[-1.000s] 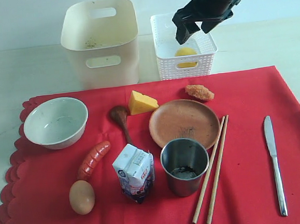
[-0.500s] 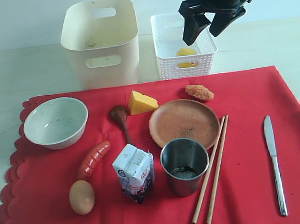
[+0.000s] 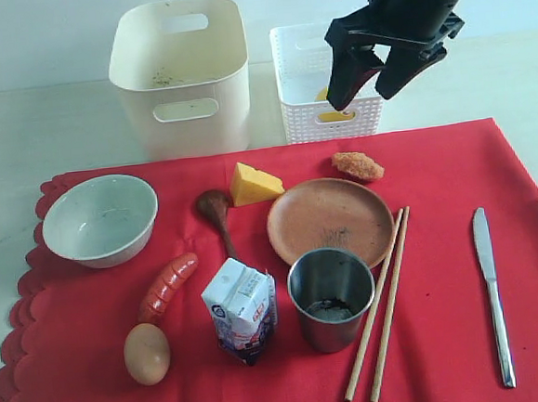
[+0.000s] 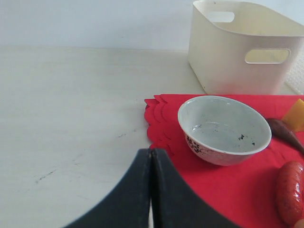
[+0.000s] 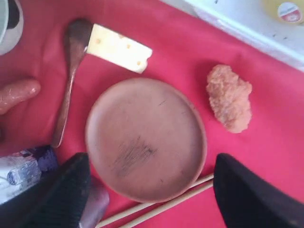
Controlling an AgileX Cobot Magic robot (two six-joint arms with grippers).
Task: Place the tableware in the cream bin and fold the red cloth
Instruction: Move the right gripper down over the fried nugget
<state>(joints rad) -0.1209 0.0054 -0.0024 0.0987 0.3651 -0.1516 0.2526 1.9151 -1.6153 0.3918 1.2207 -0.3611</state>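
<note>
On the red cloth point(image 3: 436, 197) lie a pale bowl point(image 3: 100, 219), wooden spoon point(image 3: 217, 219), brown plate point(image 3: 329, 221), steel cup point(image 3: 331, 297), chopsticks point(image 3: 380, 304) and knife point(image 3: 491, 291). Behind it stands the cream bin point(image 3: 180, 73). My right gripper point(image 3: 363, 91) hangs open and empty in front of the white basket. Its wrist view looks down on the plate point(image 5: 146, 137), with the gripper point(image 5: 151, 164) spread above it, beside the spoon point(image 5: 69, 90) and chopsticks point(image 5: 161, 206). My left gripper point(image 4: 151, 154) is shut and empty at the cloth's scalloped edge, near the bowl point(image 4: 223, 130).
A white lattice basket point(image 3: 311, 114) beside the bin holds a lemon point(image 3: 335, 115). Cheese point(image 3: 252, 184), a fried piece point(image 3: 358, 165), a sausage point(image 3: 168, 285), an egg point(image 3: 147, 353) and a milk carton point(image 3: 241, 308) lie among the tableware.
My right gripper has moved forward from over the basket, staying open. The left gripper and the objects have not moved.
</note>
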